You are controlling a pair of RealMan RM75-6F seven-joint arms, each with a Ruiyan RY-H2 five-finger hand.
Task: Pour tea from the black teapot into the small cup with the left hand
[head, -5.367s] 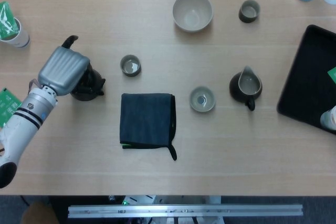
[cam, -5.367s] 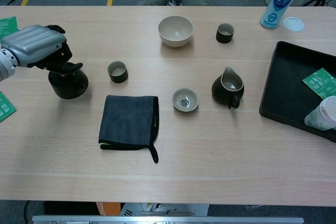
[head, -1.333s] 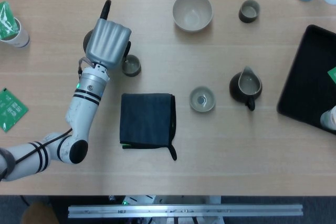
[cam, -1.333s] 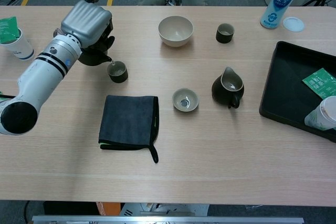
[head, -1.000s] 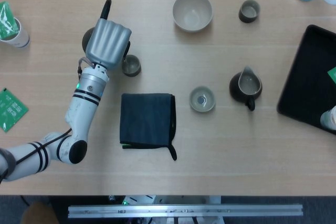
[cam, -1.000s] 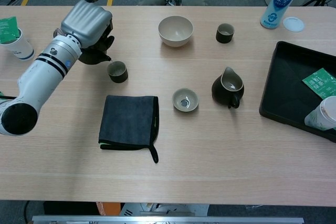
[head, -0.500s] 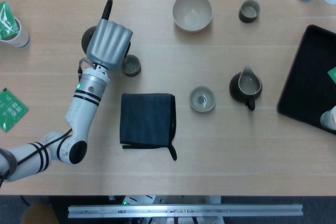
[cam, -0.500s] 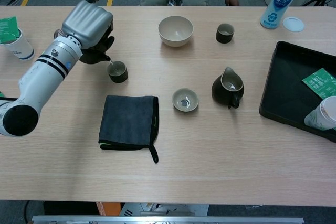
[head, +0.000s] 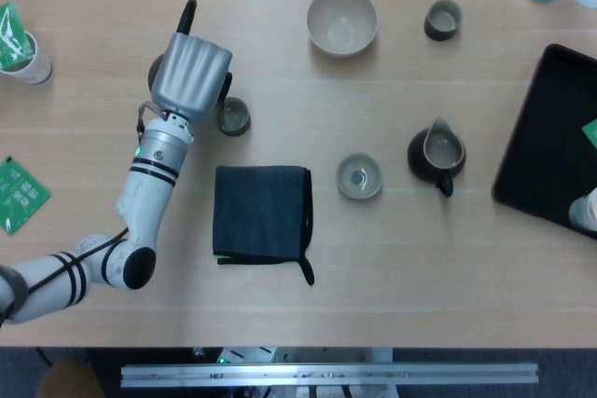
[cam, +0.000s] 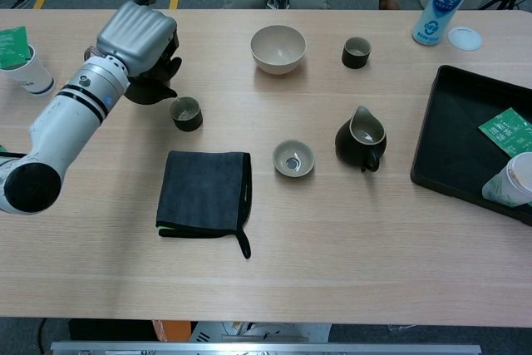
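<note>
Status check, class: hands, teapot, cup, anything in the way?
Left hand grips the teapot, spout beside the cup. Right hand not in view. Cloth lies nearer, apart from the cup; nothing blocks the pour.

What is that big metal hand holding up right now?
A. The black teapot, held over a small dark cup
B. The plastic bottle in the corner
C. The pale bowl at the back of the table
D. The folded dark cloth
A. In the chest view the left hand grips the black teapot with its spout just beside and above the small cup; the bowl, cloth and bottle all sit untouched.
</note>
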